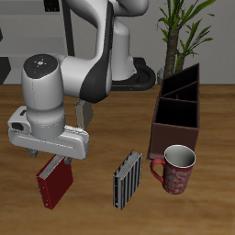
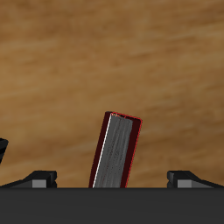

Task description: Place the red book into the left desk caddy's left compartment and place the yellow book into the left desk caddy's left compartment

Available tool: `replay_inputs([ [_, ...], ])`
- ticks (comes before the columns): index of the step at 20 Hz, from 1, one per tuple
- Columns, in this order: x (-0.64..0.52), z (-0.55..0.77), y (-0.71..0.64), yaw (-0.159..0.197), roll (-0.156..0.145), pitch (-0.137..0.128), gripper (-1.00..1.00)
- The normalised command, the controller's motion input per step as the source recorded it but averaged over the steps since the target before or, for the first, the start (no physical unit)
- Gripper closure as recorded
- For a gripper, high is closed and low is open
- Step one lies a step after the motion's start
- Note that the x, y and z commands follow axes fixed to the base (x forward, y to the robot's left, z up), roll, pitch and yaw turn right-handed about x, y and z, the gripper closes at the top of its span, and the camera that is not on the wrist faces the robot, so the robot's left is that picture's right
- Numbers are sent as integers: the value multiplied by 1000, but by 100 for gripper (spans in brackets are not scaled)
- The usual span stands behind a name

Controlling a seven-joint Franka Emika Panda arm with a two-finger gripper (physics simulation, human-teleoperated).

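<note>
The red book stands tilted on the table near the front edge, white page edges showing. In the wrist view the red book sits midway between my two fingertips, touching neither. My gripper hangs just over the book's top and is open, jaws wide apart. The left desk caddy, a long dark maroon box with black dividers, stands farther back across the table, well away from the gripper. The yellow book shows partly behind the gripper in the exterior view.
A black-and-white striped book stands beside the red book. A red and white mug stands in front of the caddy. A potted plant is behind the caddy.
</note>
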Motion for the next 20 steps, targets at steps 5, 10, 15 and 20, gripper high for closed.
replay_inputs([
  [5,16,-304,6,-40,-1,5,-100],
  [10,-19,-336,-119,-47,-29,18,-100],
  [15,-35,-292,-75,-38,-60,6,100],
  [20,-130,95,31,-83,-16,-59,100],
])
